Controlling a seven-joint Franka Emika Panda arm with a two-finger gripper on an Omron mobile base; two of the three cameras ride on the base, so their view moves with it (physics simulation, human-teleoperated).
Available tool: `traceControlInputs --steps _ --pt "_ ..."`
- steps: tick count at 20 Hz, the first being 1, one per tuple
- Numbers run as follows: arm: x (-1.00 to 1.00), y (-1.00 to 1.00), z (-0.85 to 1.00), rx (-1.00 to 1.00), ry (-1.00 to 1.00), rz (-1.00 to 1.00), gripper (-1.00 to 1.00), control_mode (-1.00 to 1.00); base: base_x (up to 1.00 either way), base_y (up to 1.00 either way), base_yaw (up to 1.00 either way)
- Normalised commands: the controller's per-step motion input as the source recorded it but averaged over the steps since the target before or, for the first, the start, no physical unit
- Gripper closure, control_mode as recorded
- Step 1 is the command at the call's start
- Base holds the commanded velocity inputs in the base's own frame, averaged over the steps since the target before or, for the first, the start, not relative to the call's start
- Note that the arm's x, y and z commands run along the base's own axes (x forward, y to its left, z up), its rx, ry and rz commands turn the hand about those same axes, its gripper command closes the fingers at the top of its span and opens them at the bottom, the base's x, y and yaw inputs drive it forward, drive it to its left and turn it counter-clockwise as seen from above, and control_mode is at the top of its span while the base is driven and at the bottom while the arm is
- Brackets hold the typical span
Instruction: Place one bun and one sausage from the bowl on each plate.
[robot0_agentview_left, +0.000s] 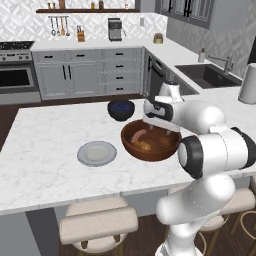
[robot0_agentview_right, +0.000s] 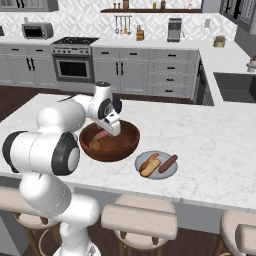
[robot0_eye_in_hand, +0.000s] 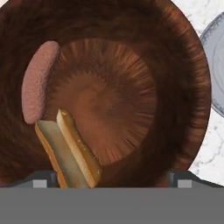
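Half done: one plate (robot0_agentview_right: 172, 172) near the counter's front edge filled, other plate (robot0_agentview_left: 97, 153) bare, last bun (robot0_eye_in_hand: 72, 151) and sausage (robot0_eye_in_hand: 38, 83) in bowl (robot0_eye_in_hand: 183, 70), gripper (robot0_eye_in_hand: 111, 180) spread wide above, empty.

Marble island (robot0_agentview_left: 45, 165): bowls, plates

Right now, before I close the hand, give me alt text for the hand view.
Looking straight down into the brown wooden bowl, which holds one pinkish sausage against its wall and one split bun just below it, touching. The edge of a grey plate shows on the marble counter beside the bowl.
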Motion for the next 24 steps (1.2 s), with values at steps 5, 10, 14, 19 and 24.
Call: traceControlInputs --steps 5,10,14,19,24 --pt "0.00 0.40 -0.06 -0.01 0.00 0.00 -1.00 -1.00 0.00 0.00 0.00" --pt "0.00 0.28 -0.13 0.00 0.00 0.01 -1.00 -1.00 0.00 0.00 0.00" --pt "0.01 0.06 -0.27 0.00 0.00 0.03 -1.00 -1.00 0.00 0.00 0.00" --pt "-0.05 0.00 -0.14 0.00 0.00 0.02 -1.00 -1.00 0.00 0.00 0.00" --pt "-0.01 0.00 -0.08 0.00 0.00 0.01 -1.00 -1.00 0.00 0.00 0.00"
